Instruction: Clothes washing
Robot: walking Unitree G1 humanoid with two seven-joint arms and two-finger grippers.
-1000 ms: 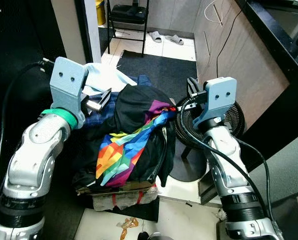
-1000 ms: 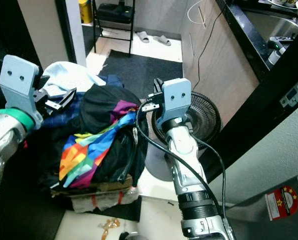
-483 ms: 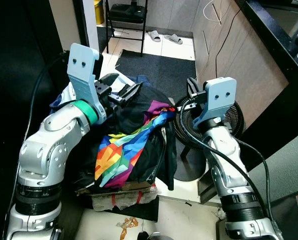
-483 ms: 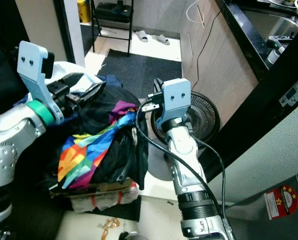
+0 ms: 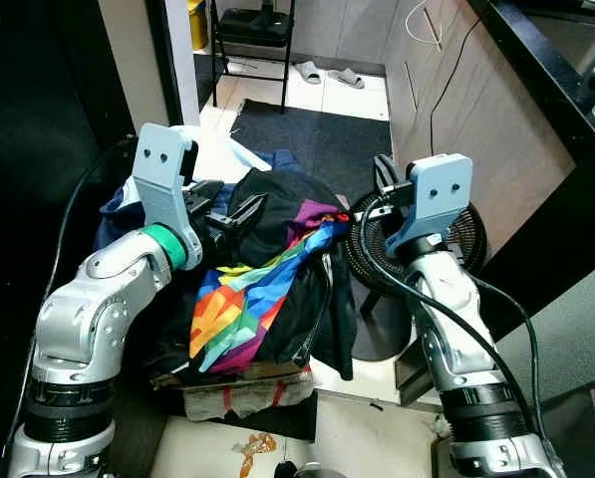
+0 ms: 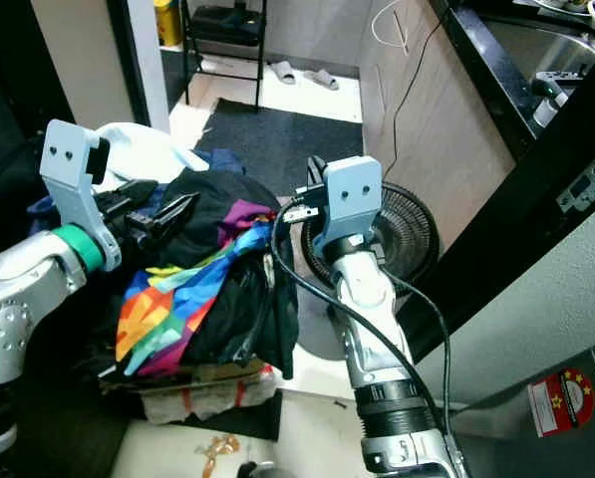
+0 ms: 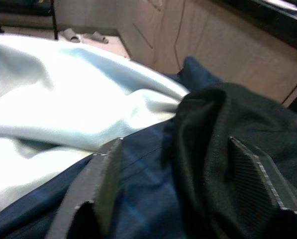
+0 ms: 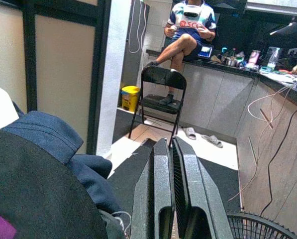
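Left hand [image 5: 227, 212] lowered, wide open over black garment [image 5: 277, 199] (nothing gripped).

You are looking at silver arms wearing pale blue wrist plates with two screw holes; black cables are trailing, a green band is ringing the left wrist, fingers [image 7: 101, 186] are ribbed black.

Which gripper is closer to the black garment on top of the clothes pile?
Left. The left gripper hangs right over the black garment, jaws open. The right gripper is off to its right, above the floor fan, jaws shut.
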